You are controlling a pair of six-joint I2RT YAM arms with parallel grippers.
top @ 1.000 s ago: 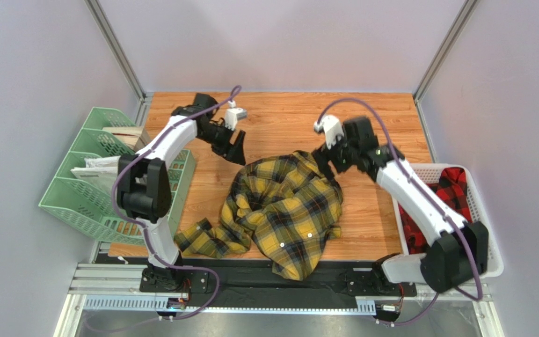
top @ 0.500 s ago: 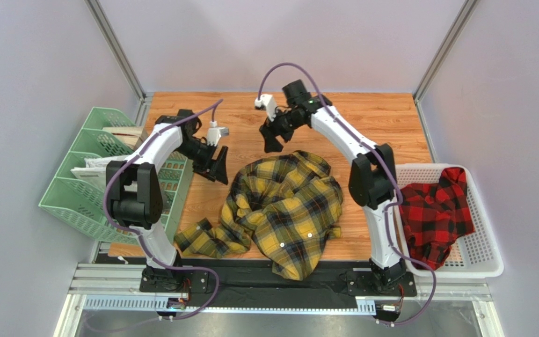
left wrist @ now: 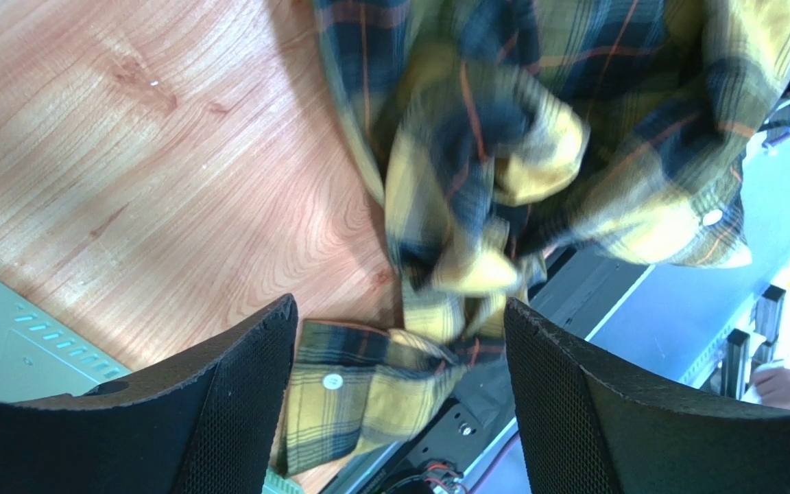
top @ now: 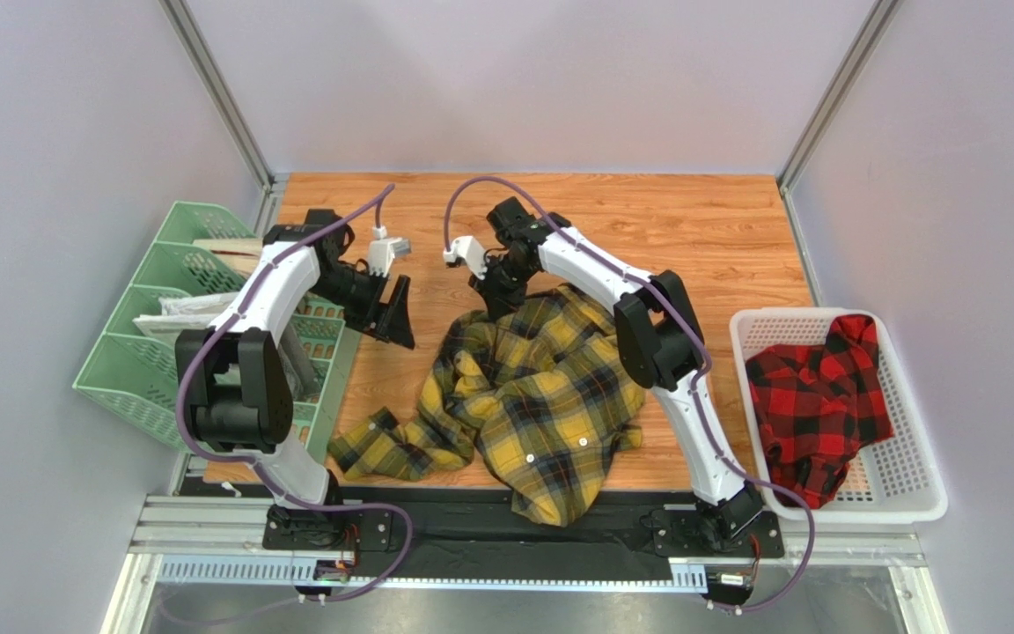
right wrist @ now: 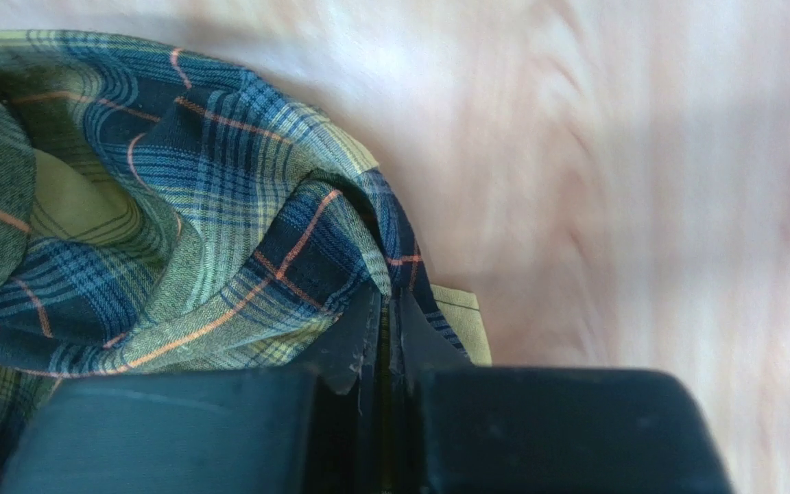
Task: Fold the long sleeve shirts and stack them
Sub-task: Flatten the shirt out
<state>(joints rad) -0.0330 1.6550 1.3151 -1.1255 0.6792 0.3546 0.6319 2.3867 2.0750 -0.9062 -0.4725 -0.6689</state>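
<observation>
A yellow-and-black checked shirt [top: 552, 396] lies crumpled in the middle of the wooden table, with one cuffed sleeve [top: 380, 449] trailing to the near left. My right gripper [top: 490, 293] is at the shirt's far-left edge. In the right wrist view it [right wrist: 389, 304] is shut, with a fold of the yellow shirt [right wrist: 183, 237] pinched at its tips. My left gripper [top: 397, 321] hangs open to the left of the shirt. The left wrist view shows its wide gap [left wrist: 399, 319] above the sleeve cuff [left wrist: 358, 391], not touching it. A red-and-black checked shirt [top: 823, 396] lies bunched in the basket.
A white perforated basket [top: 922, 436] stands at the right edge of the table. A green plastic rack [top: 142, 357] holding papers stands at the left, close behind my left arm. Bare wood [top: 711, 238] shows at the far right.
My right arm swung from the right side across to the shirt's far-left edge and shut on the cloth. My left gripper drifted left and nearer, still open.
</observation>
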